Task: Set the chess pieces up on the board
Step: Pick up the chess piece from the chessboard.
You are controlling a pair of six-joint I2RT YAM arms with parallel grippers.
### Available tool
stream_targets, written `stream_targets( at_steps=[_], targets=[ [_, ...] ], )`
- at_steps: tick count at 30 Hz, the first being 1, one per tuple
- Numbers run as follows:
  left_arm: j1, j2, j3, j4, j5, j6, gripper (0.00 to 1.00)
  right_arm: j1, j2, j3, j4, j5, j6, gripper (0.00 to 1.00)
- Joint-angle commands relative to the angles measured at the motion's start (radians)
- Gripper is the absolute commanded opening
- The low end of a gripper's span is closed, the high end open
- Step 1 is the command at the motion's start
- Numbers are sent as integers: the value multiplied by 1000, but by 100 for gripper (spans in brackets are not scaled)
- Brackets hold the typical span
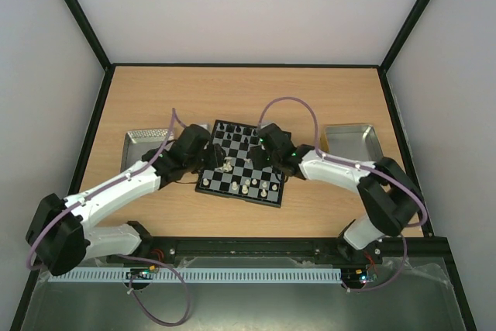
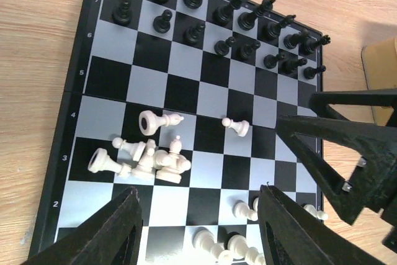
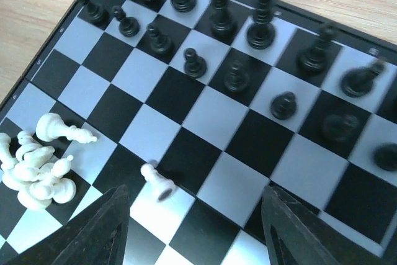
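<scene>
The left gripper hangs over the left side of the board, jaws spread and empty; a heap of toppled white pieces lies just ahead of it. The right gripper, likewise spread and empty, hovers just short of a fallen white pawn. Black pieces stand in two rows along the board's far edge.

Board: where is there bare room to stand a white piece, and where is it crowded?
Free: the empty band of squares across the board, between the black ranks and the white heap. Crowded: that toppled heap, the fallen pawn to its right, and the black ranks themselves.
</scene>
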Motion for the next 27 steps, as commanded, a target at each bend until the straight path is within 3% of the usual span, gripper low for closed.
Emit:
stream_targets(
  at_steps=[1, 6, 12, 22, 27],
  targets=[
    [62, -31, -58, 74, 145, -10, 54, 0, 97, 112, -79, -65, -180, 56],
    [112, -36, -93, 106, 213, 7, 53, 0, 181, 176, -139, -110, -305, 47],
    [148, -39, -120, 130, 269, 25, 53, 0, 197, 183, -172, -141, -423, 46],
    [164, -30, -131, 140, 307, 43, 53, 0, 245, 191, -132, -115, -507, 46],
    [168, -34, -136, 140, 308, 44, 53, 0, 268, 200, -136, -134, -534, 38]
  ],
)
